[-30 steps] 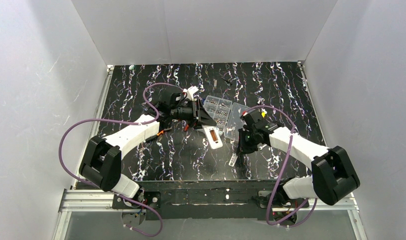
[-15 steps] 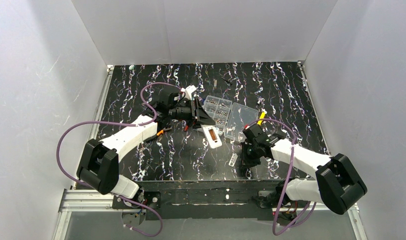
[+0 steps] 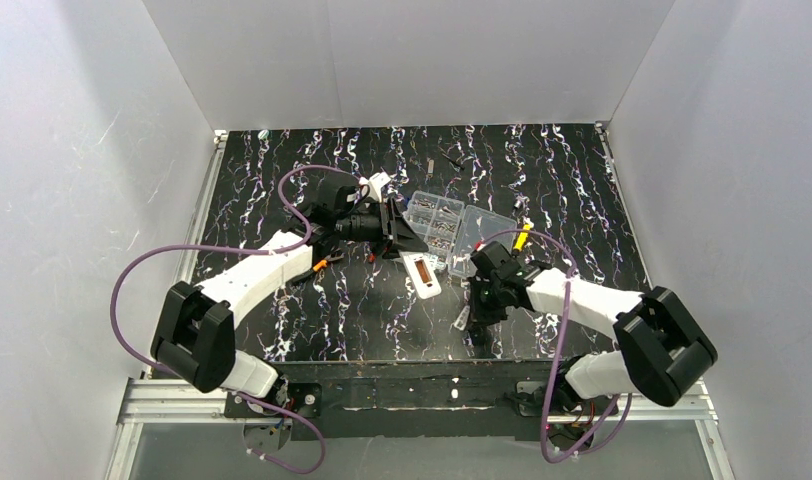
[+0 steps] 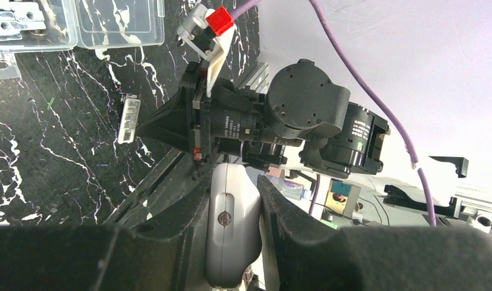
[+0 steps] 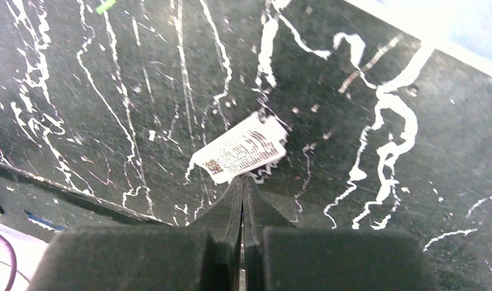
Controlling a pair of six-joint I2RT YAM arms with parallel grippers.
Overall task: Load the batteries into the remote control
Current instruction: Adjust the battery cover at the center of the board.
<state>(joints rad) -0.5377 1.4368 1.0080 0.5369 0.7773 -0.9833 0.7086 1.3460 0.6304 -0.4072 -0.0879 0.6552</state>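
Slim white remote control (image 3: pixel 423 273), brown recess up, over the black marbled worktop (image 3: pixel 282 200), its far end clamped in the left jaws; right jaws pressed together, empty, just beside the tiny flat white labelled cover piece (image 5: pixel 240 148), and closed tips could skid it away

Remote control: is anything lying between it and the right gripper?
Only the small white labelled piece, lying right at the tip of the shut right gripper. Past it, just bare black marbled table up to the slim white remote control with its brown recess.
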